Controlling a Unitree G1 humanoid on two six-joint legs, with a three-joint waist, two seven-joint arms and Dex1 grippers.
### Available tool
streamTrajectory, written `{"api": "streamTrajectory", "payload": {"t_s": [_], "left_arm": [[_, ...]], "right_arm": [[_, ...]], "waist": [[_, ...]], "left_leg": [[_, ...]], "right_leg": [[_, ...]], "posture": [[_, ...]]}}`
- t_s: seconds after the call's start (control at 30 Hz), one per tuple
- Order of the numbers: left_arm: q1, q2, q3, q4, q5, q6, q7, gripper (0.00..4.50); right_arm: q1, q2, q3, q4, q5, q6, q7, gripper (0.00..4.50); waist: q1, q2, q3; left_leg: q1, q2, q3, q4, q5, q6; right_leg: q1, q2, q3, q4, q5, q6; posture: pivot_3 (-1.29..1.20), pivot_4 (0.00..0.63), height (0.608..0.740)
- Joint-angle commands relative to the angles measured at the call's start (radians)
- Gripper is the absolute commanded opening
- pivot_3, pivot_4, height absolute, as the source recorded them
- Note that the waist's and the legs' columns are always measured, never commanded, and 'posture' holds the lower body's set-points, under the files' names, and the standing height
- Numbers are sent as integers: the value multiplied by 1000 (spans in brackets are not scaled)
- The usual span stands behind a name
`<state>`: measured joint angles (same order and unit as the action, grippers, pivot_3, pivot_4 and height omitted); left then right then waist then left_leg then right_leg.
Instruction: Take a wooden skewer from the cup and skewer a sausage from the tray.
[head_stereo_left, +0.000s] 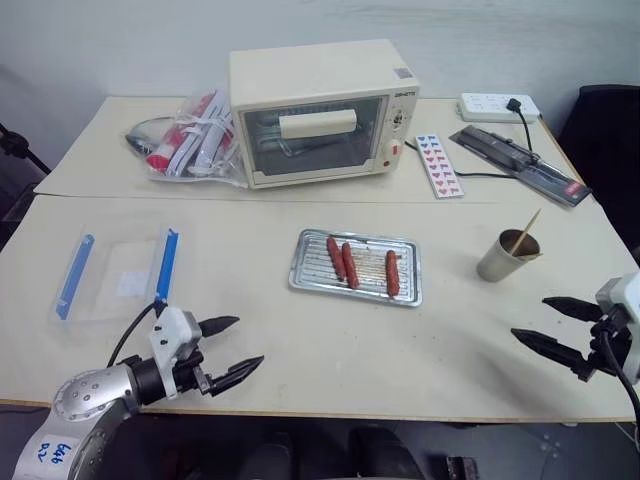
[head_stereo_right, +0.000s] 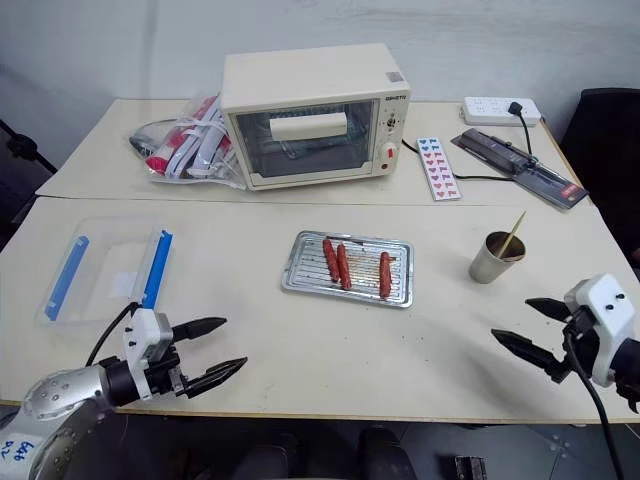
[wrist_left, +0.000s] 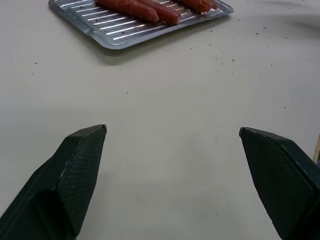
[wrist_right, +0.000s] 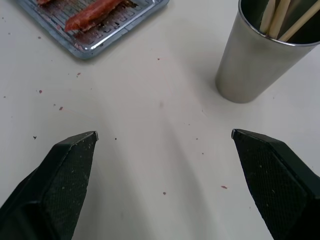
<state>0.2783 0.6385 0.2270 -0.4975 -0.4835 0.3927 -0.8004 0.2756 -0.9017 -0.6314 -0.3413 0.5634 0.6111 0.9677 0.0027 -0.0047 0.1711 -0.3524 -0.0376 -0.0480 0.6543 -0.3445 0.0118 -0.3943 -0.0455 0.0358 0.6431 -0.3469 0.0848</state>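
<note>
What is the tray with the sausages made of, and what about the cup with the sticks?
The tray looks like thin shiny metal, perhaps aluminium: silvery, ribbed and bright at the rim. The cup looks metal close up, smooth and grey, though from the head views it seems tan like paper. The sticks look like pale wood.

The right gripper (wrist_right: 162, 150) stood with its two black fingers (wrist_right: 65, 165) spread wide over the pale table (wrist_right: 150, 120), holding nothing. At the upper right of the frame the cup (wrist_right: 255, 65) stood upright with wooden skewers (wrist_right: 280, 12) inside. At the upper left, a corner of the tray (wrist_right: 102, 37) held a sausage (wrist_right: 92, 12).
</note>
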Motion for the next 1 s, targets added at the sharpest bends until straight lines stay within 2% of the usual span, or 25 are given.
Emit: {"api": "streamTrajectory", "payload": {"t_s": [0.03, 0.37, 0.43, 0.57, 0.7, 0.83, 1.0], "left_arm": [[7, -5, 1, -6, 9, -35, -1, 4498], [8, -41, -28, -7, 18, -5, 52, 4498], [-3, -41, -31, -2, 13, 12, 61, 4498], [-72, -54, -77, 22, 5, 19, 54, 4498], [-184, -65, -93, 21, -85, 101, 44, 4498], [-339, -26, -92, 5, -236, 245, -10, 4498], [-507, 31, -114, 18, -358, 360, -89, 4498]], "right_arm": [[1, 10, -11, -26, 15, -4, -6, 4500], [42, 56, 4, -59, -2, -18, -45, 4500], [44, 72, 13, -51, -36, -30, -85, 4500], [47, 179, 40, -93, -113, -71, -241, 4500], [14, 315, 25, -203, -62, -28, -394, 4500], [-13, 448, 55, -325, -47, -7, -549, 4500], [-61, 496, 106, -410, -38, 15, -639, 4500]], "waist": [[0, 0, 0], [1, 0, 0], [1, 0, 0], [4, 0, 0], [4, 0, 0], [0, 0, 0], [-6, 1, -1]], "left_leg": [[0, 0, 0, 0, 0, 0], [0, 0, 0, 0, 0, 0], [0, 0, 0, 0, 0, 0], [0, 0, 0, 1, 0, 0], [0, 0, 0, 1, 3, -6], [-1, 0, -1, 1, 4, -7], [-1, -1, -1, 2, 4, -8]], "right_leg": [[0, 0, 0, 0, 0, 0], [0, 0, 0, 0, 0, 0], [0, 0, 0, 1, 0, 0], [0, 0, 0, 1, 0, 0], [0, 0, 0, 2, 0, 0], [-1, 0, 0, 3, 0, 0], [-2, 1, 0, 4, 0, 0]], "posture": [[0, 150, 740], [0, 150, 740], [0, 150, 740], [0, 150, 740], [0, 150, 740], [0, 150, 740], [0, 150, 740]]}}
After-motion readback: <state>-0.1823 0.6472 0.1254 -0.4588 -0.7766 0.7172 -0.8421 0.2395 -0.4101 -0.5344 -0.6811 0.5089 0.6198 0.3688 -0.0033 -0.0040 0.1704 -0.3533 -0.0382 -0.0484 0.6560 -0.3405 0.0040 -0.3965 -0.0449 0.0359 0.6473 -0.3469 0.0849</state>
